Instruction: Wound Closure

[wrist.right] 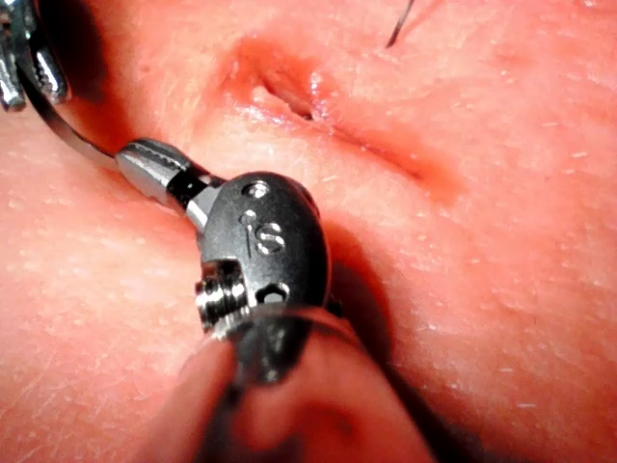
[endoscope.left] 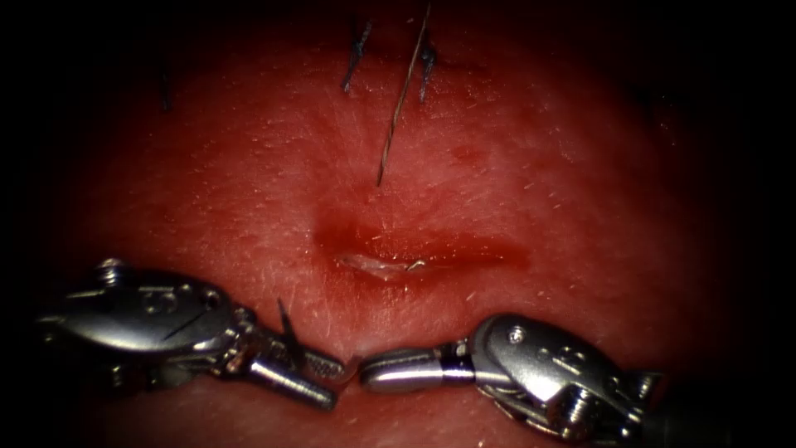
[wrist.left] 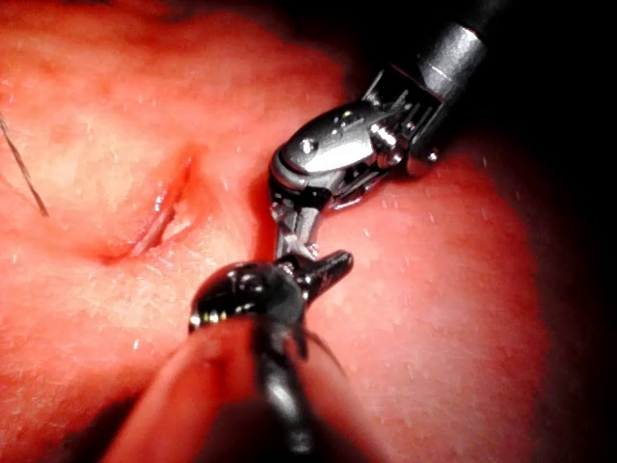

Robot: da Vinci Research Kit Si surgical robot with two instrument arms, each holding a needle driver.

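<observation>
Right tool (endoscope.left: 366, 373), jaws pressed together, pinches the needle (wrist.right: 67, 128) by one end at lower centre, below the cut (endoscope.left: 414, 253) and out of the tissue (endoscope.left: 580, 207). Left tool (endoscope.left: 336, 382), jaws spread and empty, sits tip to tip, seemingly for a handover.

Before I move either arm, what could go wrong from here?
1. The left hand and right hand sit tip to tip over the tissue below the cut; a move could knock them together.
2. A thin dark strand, needle or thread I cannot tell, rises at the left hand; pulling away may drag it.
3. The loose thread above the cut could snag.
</observation>
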